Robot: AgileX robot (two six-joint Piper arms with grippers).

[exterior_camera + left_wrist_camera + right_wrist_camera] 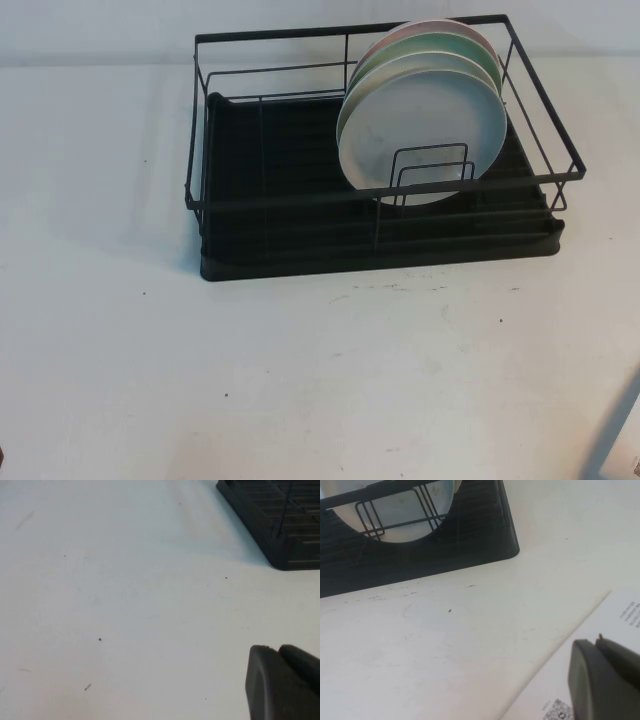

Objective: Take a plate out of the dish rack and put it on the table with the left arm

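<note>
The black wire dish rack (300, 225) stands at the far middle of the white table (300, 380). Several plates stand upright in its right half. The front one is the pale grey plate (425, 125), with mint-green (440, 45) and pink (395, 38) rims behind it. Neither arm shows in the high view. My left gripper (277, 650) is shut and empty, low over bare table, with the rack's corner (280, 525) well beyond it. My right gripper (597, 642) is shut and empty over a paper sheet. The plate (395, 510) and rack (470, 540) lie far ahead of it.
A white printed sheet with a QR code (560, 680) lies on the table under the right gripper. The rack's left half holds no plates. Wide bare table lies in front of and left of the rack, marked by small dark specks (100, 639).
</note>
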